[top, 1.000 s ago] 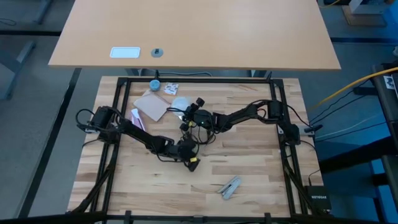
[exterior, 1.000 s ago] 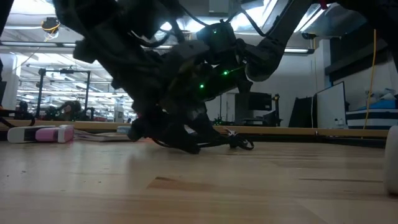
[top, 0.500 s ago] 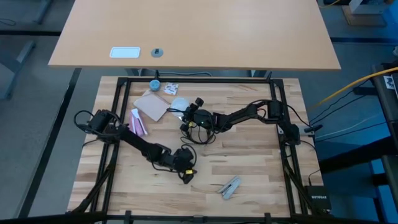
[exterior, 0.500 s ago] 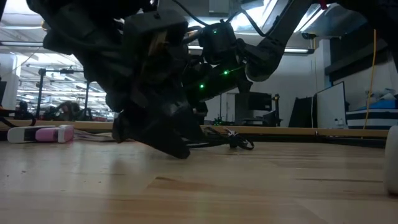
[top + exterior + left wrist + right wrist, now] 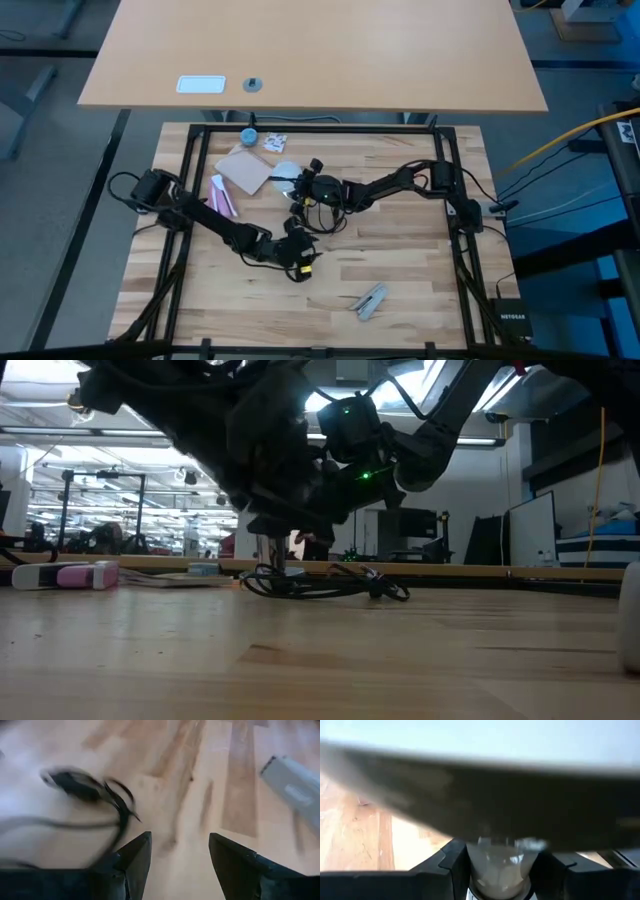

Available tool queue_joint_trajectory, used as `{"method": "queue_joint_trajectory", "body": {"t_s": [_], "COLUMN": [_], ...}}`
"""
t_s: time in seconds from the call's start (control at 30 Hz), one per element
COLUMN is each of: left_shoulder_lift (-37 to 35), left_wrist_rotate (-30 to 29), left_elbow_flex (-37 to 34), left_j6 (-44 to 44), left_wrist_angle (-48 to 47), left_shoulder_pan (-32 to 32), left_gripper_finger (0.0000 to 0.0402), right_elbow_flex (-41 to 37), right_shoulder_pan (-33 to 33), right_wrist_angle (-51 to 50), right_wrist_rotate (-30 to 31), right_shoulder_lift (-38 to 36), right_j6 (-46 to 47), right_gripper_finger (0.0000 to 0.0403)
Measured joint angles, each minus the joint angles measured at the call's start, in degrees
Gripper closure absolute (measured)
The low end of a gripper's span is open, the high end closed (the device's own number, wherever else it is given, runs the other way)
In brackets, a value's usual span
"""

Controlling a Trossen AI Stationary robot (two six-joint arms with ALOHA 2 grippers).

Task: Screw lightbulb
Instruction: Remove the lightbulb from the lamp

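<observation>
Nearest, toward the right of the pale plank-topped wooden table (image 5: 420, 270): one grey metal clip-like piece (image 5: 370, 300), lying flat and well apart from both arms.

Next, near the table's middle: left gripper (image 5: 298, 262), at the end of the left arm that reaches in from the left edge. Its claw is released; the left wrist view shows its two dark fingers (image 5: 135, 857) spread over bare wood with nothing between them.

Just beyond it: loose black cord (image 5: 318, 215), coiled on the wood between the two grippers.

Beyond the cord: right gripper (image 5: 303, 184), its arm stretching in from the right edge. Claw grasping: the right wrist view shows the small frosted-white lightbulb (image 5: 500, 867) clasped between its fingers, a large pale round shape with a dark underside looming over it. The bulb thus sits centre-table, slightly far and left.

Left side, mid-depth: pink-and-white oblong item (image 5: 220, 195), lying flat.

Farther: tan square card (image 5: 243, 170), then a small white crumpled packet (image 5: 275, 143) and a small blue round cap (image 5: 248, 135) near the far edge.

Farthest: separate light-brown desk (image 5: 400, 60) bearing a white rectangular plate (image 5: 201, 84) and a small grey round piece (image 5: 253, 84).
</observation>
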Motion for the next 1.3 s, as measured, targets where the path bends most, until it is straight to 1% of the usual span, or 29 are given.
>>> {"method": "queue_joint_trajectory", "body": {"t_s": [0.03, 0.1, 0.27, 0.37, 0.57, 0.73, 0.87, 1.03, 1.17, 1.23, 1.3], "left_shoulder_lift": [-0.17, -0.29, -0.03, -0.03, -0.01, -0.01, -0.65, -3.28, -6.51, -7.84, -8.48], "left_wrist_rotate": [-0.99, -2.07, -0.39, -0.11, -0.08, -0.04, -0.06, -0.24, -0.98, -2.69, -5.32], "left_elbow_flex": [0.02, 0.02, 0.02, 0.02, 0.04, 0.04, 0.04, 0.06, 0.06, 0.06, 0.01], "left_j6": [3.05, 5.69, 10.84, 11.01, 11.19, 11.19, 8.15, 5.90, 5.05, 6.85, 10.45], "left_wrist_angle": [-0.05, -1.39, -6.53, -8.80, -14.07, -16.19, -16.29, -17.28, -22.09, -24.94, -26.27], "left_shoulder_pan": [0.25, 0.85, 1.35, 0.93, -0.59, -1.72, -3.82, -6.30, -7.28, -7.30, -6.72], "left_gripper_finger": [0.0210, 0.0210, 0.0210, 0.0210, 0.0210, 0.0210, 0.0210, 0.0210, 0.0210, 0.0210, 0.0210], "right_elbow_flex": [-0.05, -0.05, 0.00, 0.00, 0.00, 0.00, 0.00, 0.00, 0.00, 0.00, 0.00], "right_shoulder_pan": [0.00, -0.03, -0.09, -0.06, -0.09, -0.04, -0.04, -0.04, -0.04, -0.04, -0.04], "right_wrist_angle": [0.11, 0.00, -0.53, -0.63, -0.60, 0.17, 0.23, 0.49, 0.49, 0.51, 0.62], "right_wrist_rotate": [-0.14, 0.28, 1.23, 1.03, -1.51, -5.97, -9.02, -9.30, -9.11, -9.10, -9.11], "right_shoulder_lift": [0.01, 0.01, 0.01, 0.01, 0.01, 0.01, 0.01, 0.01, 0.01, 0.01, 0.01], "right_j6": [0.20, 2.01, 2.20, 1.00, 0.26, -2.28, -3.81, -3.74, -3.74, -3.74, -3.74], "right_gripper_finger": [0.0237, 0.0237, 0.0237, 0.0237, 0.0237, 0.0237, 0.0237, 0.0237, 0.0237, 0.0237, 0.0237]}}
